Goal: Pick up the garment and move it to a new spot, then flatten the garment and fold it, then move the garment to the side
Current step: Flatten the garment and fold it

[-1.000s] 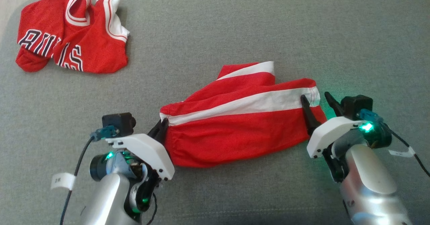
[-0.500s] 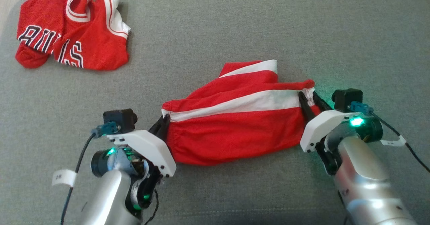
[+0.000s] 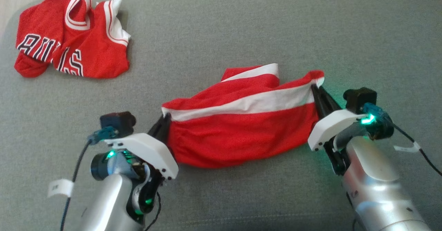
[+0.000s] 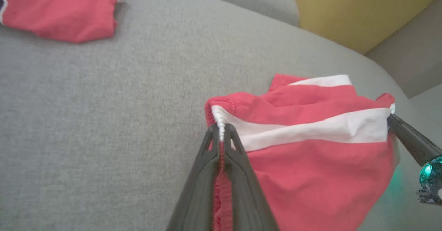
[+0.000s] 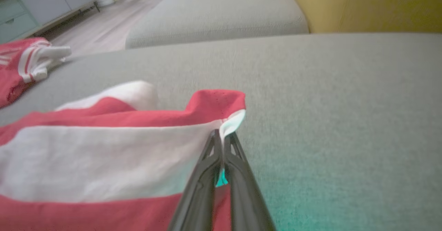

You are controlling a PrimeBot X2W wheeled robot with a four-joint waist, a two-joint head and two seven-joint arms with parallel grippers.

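Note:
The garment [image 3: 238,134] is a pair of red shorts with a white side stripe, stretched between my two grippers on the grey cushion. My left gripper [image 3: 165,117] is shut on its gathered waistband corner; the left wrist view shows the garment [image 4: 310,162] pinched at the white seam by the left gripper [image 4: 221,129]. My right gripper [image 3: 317,90] is shut on the opposite corner, which stands raised off the cushion. In the right wrist view the right gripper [image 5: 221,136] clamps the white hem of the garment [image 5: 103,162].
A crumpled red jersey [image 3: 69,48] with dark lettering lies at the far left of the grey cushion [image 3: 241,27]. A second grey cushion [image 5: 221,13] and a yellow surface [image 5: 362,6] lie beyond. Wood floor and a cabinet [image 5: 31,10] show far left.
My right gripper, open beside the garment's right corner a second ago, has closed on that corner and lifted it slightly. The left gripper kept its grip.

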